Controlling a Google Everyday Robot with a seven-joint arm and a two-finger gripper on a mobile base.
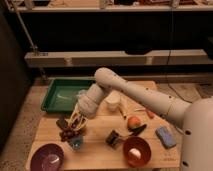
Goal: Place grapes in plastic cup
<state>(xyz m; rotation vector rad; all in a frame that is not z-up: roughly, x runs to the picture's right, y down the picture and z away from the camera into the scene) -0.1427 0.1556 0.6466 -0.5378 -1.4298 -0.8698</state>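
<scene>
One arm reaches down over the left part of the wooden desk. Its gripper hangs low there, and the fingers are squeezed tight on the top of the grapes. The dark bunch dangles under the gripper, just above the plastic cup. The small pale blue cup stands near the front of the desk, a little to the right of the bunch. It is hard to tell if the lowest grapes touch the cup's rim.

Many other things sit close by. A purple bowl stands at the front left corner, near the cup. A green tray lies at the back left, behind the gripper. A white cup stands just behind the arm, partly hidden by it. A round orange fruit rests in the middle of the desk, with a dark green thing just beside it. A red bowl with something pale inside sits at the front right. A small dark object lies between the plastic cup and the red bowl. A blue sponge lies at the right edge.
</scene>
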